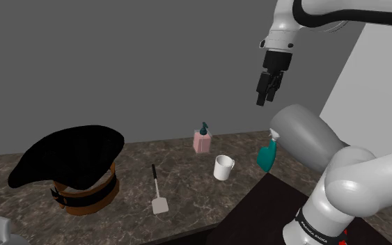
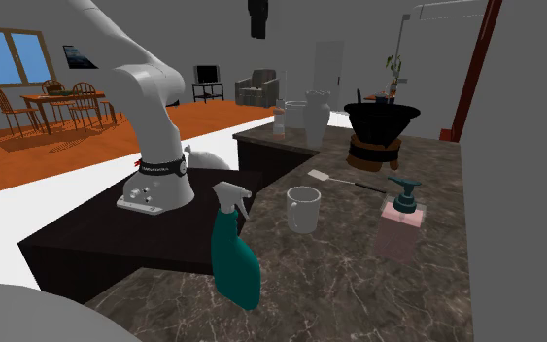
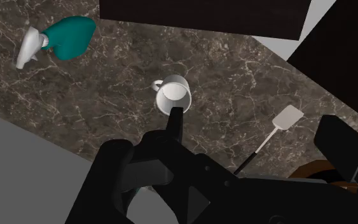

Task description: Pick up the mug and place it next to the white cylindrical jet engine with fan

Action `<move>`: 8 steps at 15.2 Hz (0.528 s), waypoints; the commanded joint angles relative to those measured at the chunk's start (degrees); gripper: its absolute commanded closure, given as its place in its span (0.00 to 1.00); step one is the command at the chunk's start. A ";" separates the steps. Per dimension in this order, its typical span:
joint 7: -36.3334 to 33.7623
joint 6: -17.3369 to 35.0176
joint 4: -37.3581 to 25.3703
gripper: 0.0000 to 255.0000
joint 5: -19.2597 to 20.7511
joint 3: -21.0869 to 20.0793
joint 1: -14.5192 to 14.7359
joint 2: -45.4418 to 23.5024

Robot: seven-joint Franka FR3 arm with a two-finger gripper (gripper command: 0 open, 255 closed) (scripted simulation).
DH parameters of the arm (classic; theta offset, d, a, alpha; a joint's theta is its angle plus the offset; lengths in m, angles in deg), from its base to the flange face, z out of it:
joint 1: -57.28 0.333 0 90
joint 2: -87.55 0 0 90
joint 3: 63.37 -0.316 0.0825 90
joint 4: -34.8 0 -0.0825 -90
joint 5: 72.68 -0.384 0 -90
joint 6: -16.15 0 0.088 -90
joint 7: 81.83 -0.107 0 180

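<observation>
mug [image 1: 223, 167], white, upright on the counter [image 1: 194, 195], untouched; gripper [image 1: 267, 94] high above it, fingers spread and empty, apparently lined up for descent

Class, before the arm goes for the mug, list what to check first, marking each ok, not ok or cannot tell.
1. Mug upright, opening up: ok.
2. Mug apart from spatula and soap dispenser: ok.
3. Gripper down at the mug: not ok, it hangs high above the counter.
4. Mug ahead of gripper in wrist view: ok.
5. Large grey cylinder is the engine: cannot tell.
6. Free counter beside it: cannot tell; teal spray bottle overlaps it in shoulder view.
</observation>
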 commanded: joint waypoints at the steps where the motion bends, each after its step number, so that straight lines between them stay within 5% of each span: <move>1: 0.00 0.00 0.00 0.00 0.00 0.00 0.00 0.00; 8: -1.11 14.61 11.42 0.00 0.69 -1.21 -0.35 -2.72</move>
